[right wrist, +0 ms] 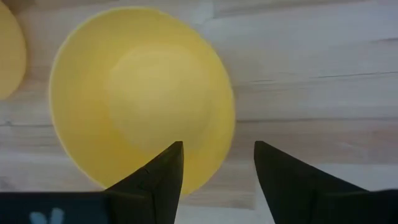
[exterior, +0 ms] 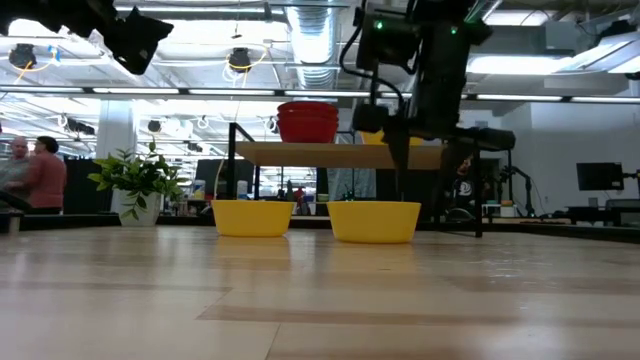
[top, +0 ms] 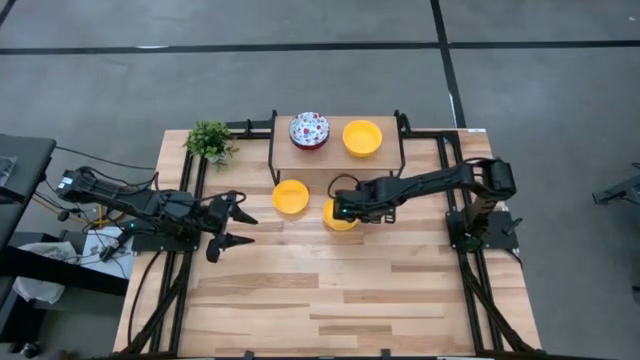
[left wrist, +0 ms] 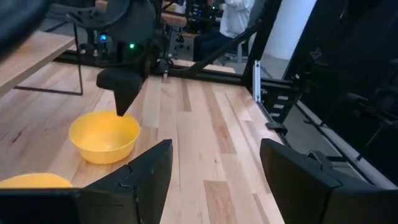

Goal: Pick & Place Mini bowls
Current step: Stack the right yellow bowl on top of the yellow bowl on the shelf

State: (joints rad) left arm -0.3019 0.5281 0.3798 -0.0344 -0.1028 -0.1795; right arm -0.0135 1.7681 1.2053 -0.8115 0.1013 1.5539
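Hovering right gripper [top: 338, 212], fingers spread, over yellow mini bowl [top: 340, 218] resting on table [top: 350, 290] | risking: fingertip clipping rim, tipping bowl into neighbouring yellow bowl [top: 291, 196] | left gripper [top: 238, 222] waiting, fingers apart

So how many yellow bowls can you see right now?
3. One yellow bowl sits on the small shelf, one on the table before it, one under the right gripper. Stacked bowls could hide more.

Robotics lab, exposed ceiling ducts [exterior: 318, 30], monitors [exterior: 599, 176]
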